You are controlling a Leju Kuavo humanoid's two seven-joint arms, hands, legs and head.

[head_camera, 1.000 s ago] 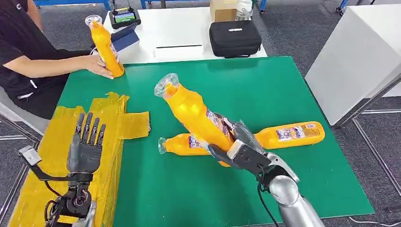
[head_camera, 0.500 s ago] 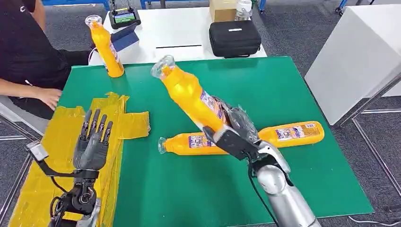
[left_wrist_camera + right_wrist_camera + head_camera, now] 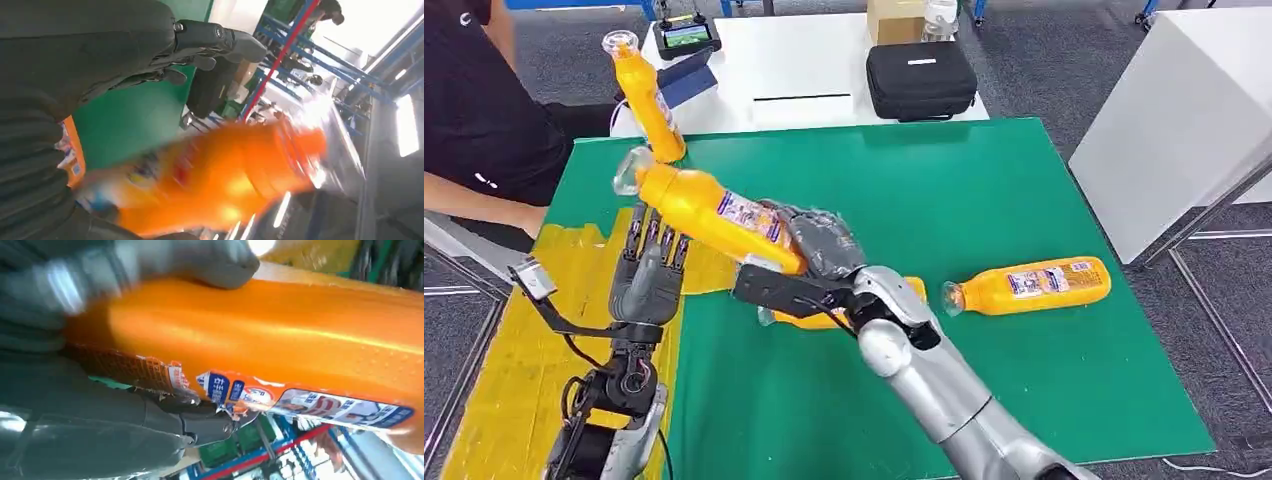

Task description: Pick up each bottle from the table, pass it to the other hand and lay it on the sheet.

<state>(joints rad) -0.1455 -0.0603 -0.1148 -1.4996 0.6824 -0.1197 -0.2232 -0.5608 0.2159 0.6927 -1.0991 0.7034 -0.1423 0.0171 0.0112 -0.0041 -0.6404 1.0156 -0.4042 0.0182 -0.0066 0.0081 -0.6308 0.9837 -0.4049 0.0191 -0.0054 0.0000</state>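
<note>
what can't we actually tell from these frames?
- Head view: whether the left hand touches the held bottle; bottle overlaps its fingertips.
- Head view: middle bottle on the table, mostly hidden behind the right hand and forearm.
- Left wrist view: bottle label unreadable, motion blur.

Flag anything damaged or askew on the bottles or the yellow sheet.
The label on the held bottle is torn and peeling near the right hand. The yellow sheet lies crumpled with ragged edges. The standing bottle at the table's far corner is upright.
</note>
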